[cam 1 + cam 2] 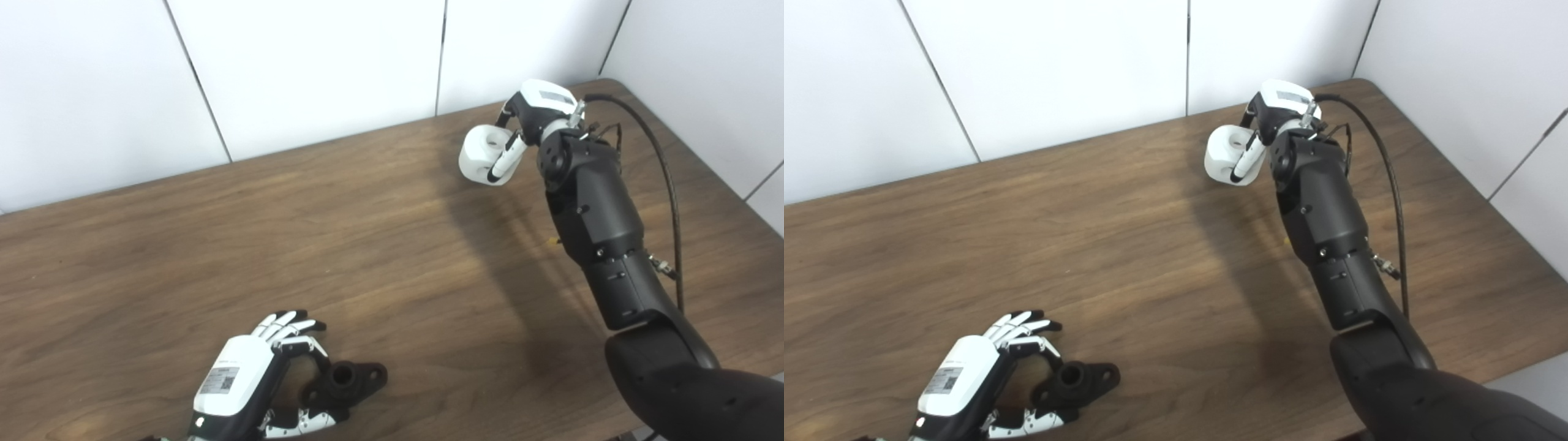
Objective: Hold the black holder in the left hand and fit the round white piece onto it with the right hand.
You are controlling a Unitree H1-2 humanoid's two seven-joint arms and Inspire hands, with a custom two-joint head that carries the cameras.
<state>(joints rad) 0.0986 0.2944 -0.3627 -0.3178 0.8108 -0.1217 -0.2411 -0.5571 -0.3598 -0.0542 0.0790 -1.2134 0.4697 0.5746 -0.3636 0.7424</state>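
Nearest me, the left hand (245,380) is cupping loosely around the black holder (349,383) lying on the wooden table (184,257), fingers spread, grip uncertain. Far off, the right hand (533,122) is clutching the round white piece (484,153) down on the table; it looks rigid, light, smooth, best pinched by its rim.

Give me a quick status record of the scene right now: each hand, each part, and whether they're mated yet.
left hand: near edge, fingers apart around the black holder, grip not closed
black holder: lying on the table
right hand: far right, shut on the round white piece
round white piece: in the right hand's grip, near the back wall
mated: no, parts far apart
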